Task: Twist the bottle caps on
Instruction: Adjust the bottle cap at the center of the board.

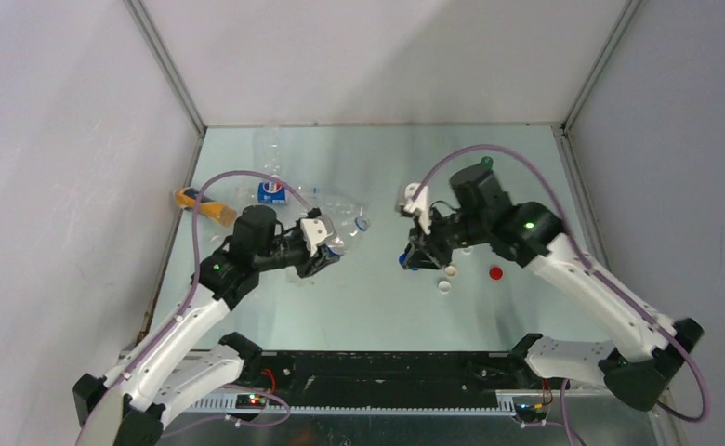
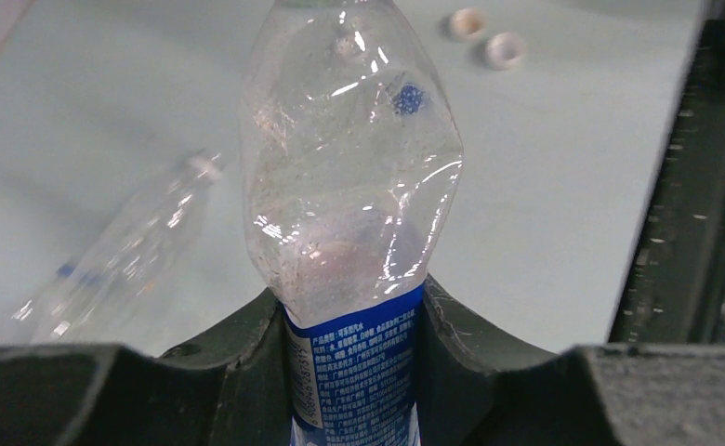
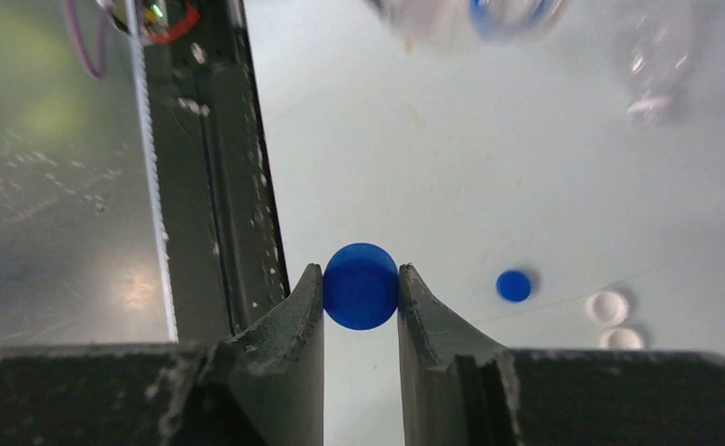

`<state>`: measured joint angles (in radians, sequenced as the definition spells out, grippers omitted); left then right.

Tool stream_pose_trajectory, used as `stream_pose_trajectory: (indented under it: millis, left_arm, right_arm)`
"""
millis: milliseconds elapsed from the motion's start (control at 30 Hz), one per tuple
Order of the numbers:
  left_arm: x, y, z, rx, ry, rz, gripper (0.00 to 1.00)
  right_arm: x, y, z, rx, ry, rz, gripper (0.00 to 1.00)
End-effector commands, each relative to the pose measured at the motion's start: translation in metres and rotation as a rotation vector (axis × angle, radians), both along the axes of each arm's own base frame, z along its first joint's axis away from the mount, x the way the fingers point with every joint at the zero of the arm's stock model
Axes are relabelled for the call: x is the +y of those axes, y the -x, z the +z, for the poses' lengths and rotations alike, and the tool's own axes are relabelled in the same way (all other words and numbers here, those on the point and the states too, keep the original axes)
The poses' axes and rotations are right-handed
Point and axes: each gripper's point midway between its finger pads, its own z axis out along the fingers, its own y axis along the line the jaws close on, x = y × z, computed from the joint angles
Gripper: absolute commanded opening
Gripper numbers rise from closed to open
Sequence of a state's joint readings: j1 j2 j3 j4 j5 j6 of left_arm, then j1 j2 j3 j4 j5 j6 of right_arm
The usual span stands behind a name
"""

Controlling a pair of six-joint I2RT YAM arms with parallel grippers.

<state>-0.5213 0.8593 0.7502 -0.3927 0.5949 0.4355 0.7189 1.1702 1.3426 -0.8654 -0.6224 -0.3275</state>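
My left gripper (image 2: pixel 354 321) is shut on a clear bottle (image 2: pixel 349 186) at its blue label, and the bottle's neck points away from the wrist. From above, this bottle (image 1: pixel 348 221) lies tilted toward the table's middle. My right gripper (image 3: pixel 361 307) is shut on a blue cap (image 3: pixel 361 286), pinched between both fingertips high above the table. In the top view the right gripper (image 1: pixel 414 259) hangs a short way right of the bottle's open mouth. A second blue cap (image 3: pixel 514 285) and two white caps (image 3: pixel 607 307) lie on the table beside it.
A red cap (image 1: pixel 496 273) and white caps (image 1: pixel 444 286) lie near the right gripper. An orange-yellow bottle (image 1: pixel 201 204) and clear bottles (image 1: pixel 270 190) lie at the back left. A green bottle top (image 1: pixel 486 163) shows behind the right arm. Another clear bottle (image 2: pixel 126 260) lies left of the held one.
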Motion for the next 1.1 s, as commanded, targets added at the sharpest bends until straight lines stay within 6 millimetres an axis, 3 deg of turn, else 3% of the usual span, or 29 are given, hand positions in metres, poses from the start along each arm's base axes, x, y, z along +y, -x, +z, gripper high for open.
stream_pose_trajectory:
  millis: [0,167,200,300,467,800,967,1067]
  left_arm:
    - [0.045,-0.034,0.028,-0.104,-0.033,0.333,0.0]
    - [0.082,-0.043,0.047,-0.171,-0.037,0.557,0.0]
    - [0.087,-0.043,0.053,-0.192,-0.028,0.581,0.0]
    - [0.095,-0.041,0.066,-0.235,-0.005,0.612,0.0]
    - [0.097,-0.038,0.074,-0.262,0.009,0.613,0.0]
    - [0.097,-0.041,0.077,-0.291,0.009,0.607,0.0]
    - [0.094,-0.042,0.078,-0.292,0.016,0.596,0.0]
    - [0.094,-0.042,0.079,-0.296,0.015,0.596,0.0]
  right_arm:
    - [0.014,-0.021,-0.083,0.018,0.185,-0.09,0.0]
    - [0.048,-0.035,-0.156,0.015,0.297,-0.13,0.0]
    - [0.051,-0.033,-0.178,0.021,0.348,-0.127,0.0]
    - [0.069,-0.035,-0.207,-0.027,0.39,-0.106,0.0]
    - [0.076,-0.031,-0.248,-0.045,0.473,-0.063,0.04]
    - [0.055,-0.028,-0.277,-0.103,0.628,0.008,0.34]
    - [0.039,-0.034,-0.273,-0.135,0.683,0.014,0.56]
    - [0.027,-0.038,-0.267,-0.148,0.718,-0.004,0.6]
